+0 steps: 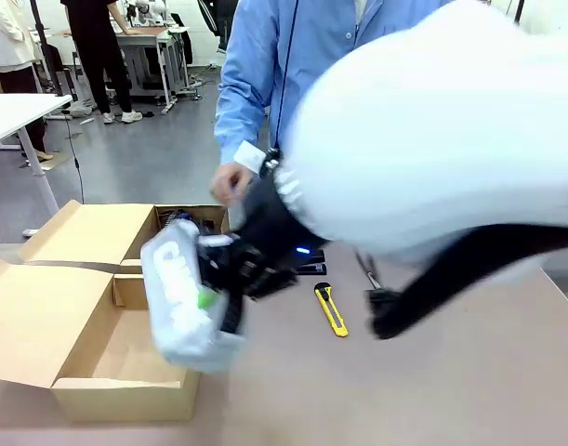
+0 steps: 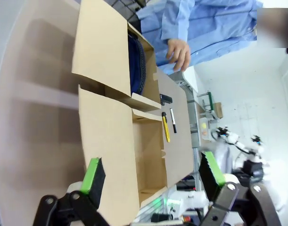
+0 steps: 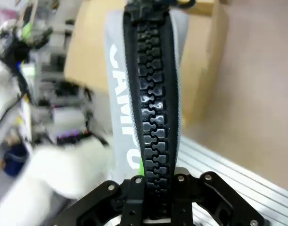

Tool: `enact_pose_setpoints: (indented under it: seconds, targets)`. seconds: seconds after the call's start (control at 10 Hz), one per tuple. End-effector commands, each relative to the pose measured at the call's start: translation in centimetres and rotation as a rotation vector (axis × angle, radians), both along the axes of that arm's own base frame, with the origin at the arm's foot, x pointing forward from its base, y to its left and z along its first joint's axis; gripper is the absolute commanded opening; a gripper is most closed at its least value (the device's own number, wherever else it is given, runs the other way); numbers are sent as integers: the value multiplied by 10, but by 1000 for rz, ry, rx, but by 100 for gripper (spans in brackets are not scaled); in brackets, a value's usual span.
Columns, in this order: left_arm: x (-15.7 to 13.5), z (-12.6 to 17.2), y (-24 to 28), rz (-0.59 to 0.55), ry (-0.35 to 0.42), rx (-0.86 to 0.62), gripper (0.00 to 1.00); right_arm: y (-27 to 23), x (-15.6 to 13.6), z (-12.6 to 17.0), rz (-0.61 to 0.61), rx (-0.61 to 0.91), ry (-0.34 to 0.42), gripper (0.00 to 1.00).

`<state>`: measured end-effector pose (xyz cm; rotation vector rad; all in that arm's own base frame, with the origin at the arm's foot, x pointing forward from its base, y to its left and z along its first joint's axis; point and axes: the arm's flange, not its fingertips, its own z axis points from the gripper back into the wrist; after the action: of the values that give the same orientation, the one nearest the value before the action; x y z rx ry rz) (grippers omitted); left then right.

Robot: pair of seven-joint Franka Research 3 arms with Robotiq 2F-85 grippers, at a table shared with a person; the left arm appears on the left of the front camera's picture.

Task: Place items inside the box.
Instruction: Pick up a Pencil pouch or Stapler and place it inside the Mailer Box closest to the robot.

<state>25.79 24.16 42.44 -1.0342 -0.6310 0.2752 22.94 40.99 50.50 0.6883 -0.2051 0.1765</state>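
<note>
Right claw (image 1: 216,290): clamped on the grey pouch (image 1: 177,297), carried through the air towards the box (image 1: 125,404), not yet let go.
Left claw (image 2: 152,172): spread wide, empty, looking down on the box.
Done: navy pouch (image 2: 136,63) lies in the far compartment.
Remaining: yellow utility knife (image 1: 331,309), marker (image 2: 173,121) and black stapler (image 2: 166,99) on the tabletop (image 1: 451,390), beside the box.

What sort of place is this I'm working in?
Likely a lab or workshop: a bare grey floor, a white worktable, and people standing at an equipment bench behind the person in blue.
</note>
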Motion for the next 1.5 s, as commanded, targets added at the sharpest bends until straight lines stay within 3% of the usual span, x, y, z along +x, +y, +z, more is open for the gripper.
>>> enact_pose_setpoints:
  seconds: [0.0,0.1,0.2,0.3,0.4,0.5,0.8,1.4]
  targets:
    - [1,0,0,0,-33,-6,100,62,47,-17,-97,26,-8,7]
    - [1,0,0,0,-33,-6,100,52,44,-11,139,-4,15,7]
    - [1,0,0,0,-33,-6,100,25,21,-8,-72,34,-2,7]
    - [1,0,0,0,-33,-6,100,25,21,-8,-72,34,-2,7]
    - [1,0,0,0,-33,-6,100,47,44,-22,-24,21,17,7]
    - [1,0,0,0,-33,-6,100,78,47,-34,-142,-26,-2,7]
    - [1,0,0,0,-33,-6,100,138,55,-61,-303,-82,38,7]
    - [1,0,0,0,-33,-6,100,186,72,-92,-273,-172,71,7]
